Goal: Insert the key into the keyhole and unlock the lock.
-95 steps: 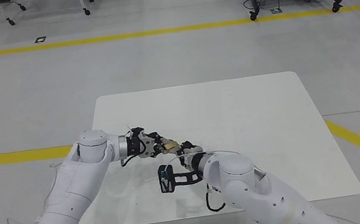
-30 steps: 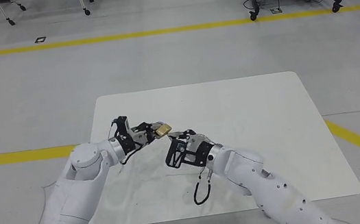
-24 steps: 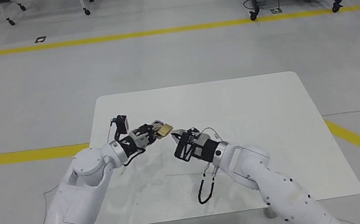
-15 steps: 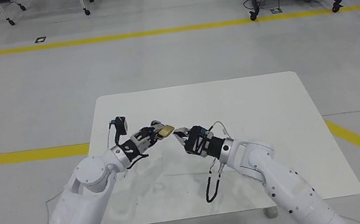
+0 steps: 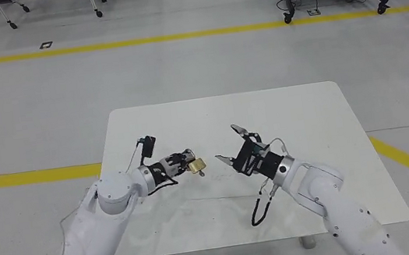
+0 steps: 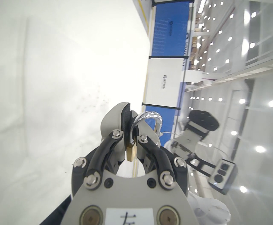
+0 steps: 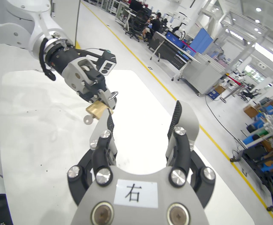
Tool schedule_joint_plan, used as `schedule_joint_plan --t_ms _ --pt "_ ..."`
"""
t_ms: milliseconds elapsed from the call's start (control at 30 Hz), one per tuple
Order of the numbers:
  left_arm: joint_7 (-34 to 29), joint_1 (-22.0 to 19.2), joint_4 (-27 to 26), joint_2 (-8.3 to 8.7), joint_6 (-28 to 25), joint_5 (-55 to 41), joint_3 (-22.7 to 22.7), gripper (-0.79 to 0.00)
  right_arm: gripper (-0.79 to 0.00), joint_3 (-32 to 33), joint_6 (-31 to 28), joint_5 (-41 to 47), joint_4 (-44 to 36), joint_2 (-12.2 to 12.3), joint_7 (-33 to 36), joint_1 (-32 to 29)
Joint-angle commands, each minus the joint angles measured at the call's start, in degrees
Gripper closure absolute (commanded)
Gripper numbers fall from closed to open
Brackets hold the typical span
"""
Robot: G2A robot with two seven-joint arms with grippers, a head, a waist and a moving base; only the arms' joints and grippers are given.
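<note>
Risks first, from the left. The left gripper [image 5: 181, 165] is clenched on the lock [image 5: 196, 165], with the brass body poking out one side of the fingers and the shackle [image 6: 147, 119] out the other. I judge that a hard twist or a sideways shove on the overhanging body could swivel it between the pads or pull it loose onto the table [image 5: 305, 113]. The key [image 7: 87, 119] sits in the end of the body, its head sticking out with nothing holding it. If the lock tips further key-down, it may slide out and drop. I cannot tell whether the shackle has sprung, so I could call the lock open too soon. On the right, the right gripper [image 5: 226, 144] is spread wide and carries nothing. To turn the key it must close on a small flat head, and an off-line approach would knock the key or lever the lock out of the other grip. Pose: the left arm is bent in from the near left edge, its wrist aimed at the table's middle and the lock held clear above the surface. The right arm comes in from the near right, its wrist turned back toward the lock, with the jaws facing it and well apart from it.
</note>
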Motion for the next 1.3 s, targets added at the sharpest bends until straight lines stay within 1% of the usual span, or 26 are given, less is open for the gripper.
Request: schedule_joint_plan --t_ms 0,33,133,267,300,333,400,433,467,500,633,800,867,1000,1100,1133,1200,1267 --pt "1.3 -0.7 -0.1 -0.33 1.1 4.8 2.6 0.000 -0.785 2.6 0.2 -0.9 -3.5 0.5 0.0 -3.5" --pt "1.6 -1.1 -0.1 -0.57 2.1 6.5 4.0 0.000 -0.785 3.7 0.5 -1.3 -5.2 0.7 0.0 -5.2" --pt "3.4 -3.2 0.7 -1.62 5.5 9.7 7.8 0.000 -0.785 3.7 0.5 -1.3 -5.2 0.7 0.0 -5.2" --pt "5.5 -6.1 3.6 -3.43 7.7 10.1 12.1 0.000 -0.785 3.7 0.5 -1.3 -5.2 0.7 0.0 -5.2" --pt "6.1 -6.5 4.3 -3.82 8.1 10.2 12.9 -0.172 -0.785 3.7 0.5 -1.3 -5.2 0.7 0.0 -5.2" --pt "6.6 -6.9 4.9 -4.15 8.2 10.6 13.7 -0.277 -0.785 3.7 0.5 -1.3 -5.2 0.7 0.0 -5.2" --pt "7.2 -7.5 5.9 -4.68 8.0 10.5 14.5 -0.434 -0.785 3.7 0.5 -1.3 -5.2 0.7 0.0 -5.2" --pt "7.4 -7.7 6.3 -4.88 8.0 10.2 14.6 -0.566 -0.785 3.7 0.5 -1.3 -5.2 0.7 0.0 -5.2" --pt "7.6 -7.7 6.7 -5.05 7.8 9.6 14.5 -0.773 -0.785 3.7 0.5 -1.3 -5.2 0.7 0.0 -5.2" --pt "7.7 -7.8 7.0 -5.18 7.6 9.0 14.4 -0.785 -0.785 3.7 0.5 -1.3 -5.2 0.7 0.0 -5.2" --pt "8.1 -7.7 7.5 -5.40 7.1 7.8 13.5 -0.785 -0.785 3.7 0.5 -1.3 -5.2 0.7 0.0 -5.2" --pt "8.6 -6.6 6.5 -5.00 5.4 5.4 10.0 -0.785 -0.785 3.7 0.5 -1.3 -5.2 0.7 0.0 -5.2" --pt "9.3 -5.4 5.6 -4.65 4.2 5.2 8.5 -0.785 -0.785 4.5 1.5 1.8 -4.4 0.6 -1.0 -5.2" --pt "11.1 -3.0 3.0 -3.80 1.7 4.1 4.1 -0.785 -0.785 9.8 0.7 8.6 -2.9 0.9 -3.1 -5.7" --pt "13.0 -1.2 0.8 -3.08 -0.5 3.2 -0.1 -0.785 -0.785 15.2 3.7 12.4 -3.1 1.1 -4.2 -8.1" --pt "13.9 -0.4 -0.1 -2.83 -1.6 3.0 -1.7 -0.785 -0.785 17.0 3.9 14.5 -3.2 1.2 -5.2 -9.2" --pt "17.6 1.7 -2.4 -2.31 -5.0 3.3 -5.2 -0.785 -0.785 21.4 4.1 17.7 -3.2 1.4 -7.1 -11.6" --pt "23.2 4.6 -4.8 -1.91 -9.7 4.1 -8.7 -0.785 -0.785 25.1 3.8 19.3 -4.2 1.6 -8.5 -13.9"
